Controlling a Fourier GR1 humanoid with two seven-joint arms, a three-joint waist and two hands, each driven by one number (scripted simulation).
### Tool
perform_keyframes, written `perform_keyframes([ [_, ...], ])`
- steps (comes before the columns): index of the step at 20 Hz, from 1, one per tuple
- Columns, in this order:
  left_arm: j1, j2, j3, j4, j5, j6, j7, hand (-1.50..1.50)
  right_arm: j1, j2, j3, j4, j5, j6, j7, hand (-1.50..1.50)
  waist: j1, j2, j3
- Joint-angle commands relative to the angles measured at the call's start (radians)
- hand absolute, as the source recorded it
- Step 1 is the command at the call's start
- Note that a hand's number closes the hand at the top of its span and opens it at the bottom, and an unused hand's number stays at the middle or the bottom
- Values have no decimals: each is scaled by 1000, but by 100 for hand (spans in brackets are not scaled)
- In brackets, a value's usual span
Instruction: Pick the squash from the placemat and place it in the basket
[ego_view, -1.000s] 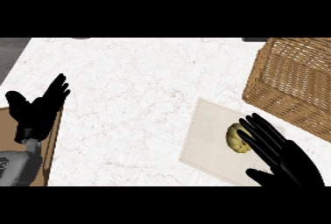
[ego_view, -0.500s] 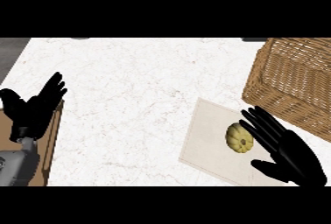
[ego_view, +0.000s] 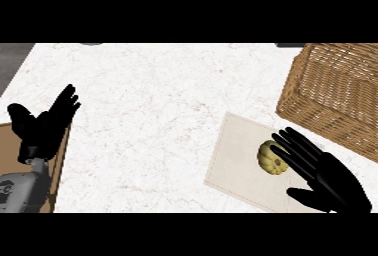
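Head view: right robot hand (ego_view: 325, 175) is lying open, holding nothing, w/ fingertips overlapping squash (ego_view: 270, 157) on placemat (ego_view: 235, 160), squash sitting just left; basket (ego_view: 339, 95) beyond.

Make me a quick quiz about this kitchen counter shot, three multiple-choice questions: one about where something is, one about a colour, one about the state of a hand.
1. Where does the squash lie?
A. in the basket
B. on the placemat
C. on the bare counter

2. What colour is the squash?
A. yellow
B. purple
C. red

3. How is the right hand?
A. curled round the squash and lifting it
B. resting far from the squash at the left edge
C. open, fingers straight, right beside the squash

Answers:
1 B: the squash sits on the pale placemat, with the wicker basket further up and to the right.
2 A: its skin is dull yellow.
3 C: the fingers are stretched out along the squash's right side, not wrapped round it; the left hand is the one resting open at the left edge.
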Motion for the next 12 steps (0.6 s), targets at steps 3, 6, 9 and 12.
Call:
perform_keyframes([
  [3, -34, -21, 33, 54, -45, -23, -10, 0, -22, 6, -27, 66, 35, -14, -55, -150, -1, 1, 0],
  [6, 22, -10, 43, -25, -21, -56, 17, 0, -32, 68, 12, 35, 114, -37, 51, -150, 3, 0, 0],
  [9, -84, -32, 71, 140, -42, -52, -43, 0, -42, 65, -20, 85, 102, -64, 7, -150, -2, 1, 0],
  [12, -51, -24, 71, 88, -35, -59, -23, 0, -65, 145, 37, 148, 211, -155, 66, -150, 0, 2, 0],
])
